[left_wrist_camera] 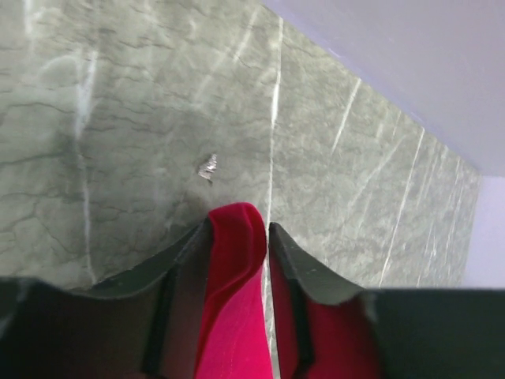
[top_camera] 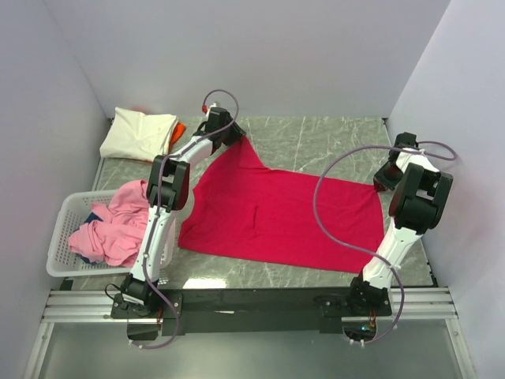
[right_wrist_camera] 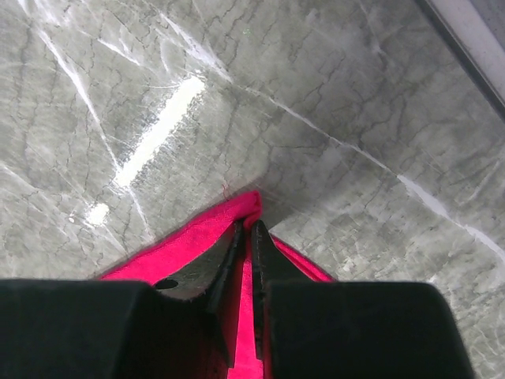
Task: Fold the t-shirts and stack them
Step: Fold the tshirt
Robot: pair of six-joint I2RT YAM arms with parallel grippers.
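Observation:
A crimson red t-shirt (top_camera: 276,213) lies spread on the marble table (top_camera: 331,142). My left gripper (top_camera: 230,136) is closing on its far left corner, lifted a little; the left wrist view shows red cloth (left_wrist_camera: 233,260) between the fingers. My right gripper (top_camera: 380,183) is shut on the shirt's right corner, seen in the right wrist view (right_wrist_camera: 246,229) with the cloth tip (right_wrist_camera: 237,217) poking past the fingertips. A folded cream-white t-shirt (top_camera: 138,134) lies at the back left on an orange one (top_camera: 178,130). Light pink t-shirts (top_camera: 114,225) spill from the basket.
A white plastic lattice basket (top_camera: 63,237) stands at the left near edge. Grey walls close the back and both sides. Bare marble shows at the back right (top_camera: 339,138) and along the near edge (top_camera: 260,272).

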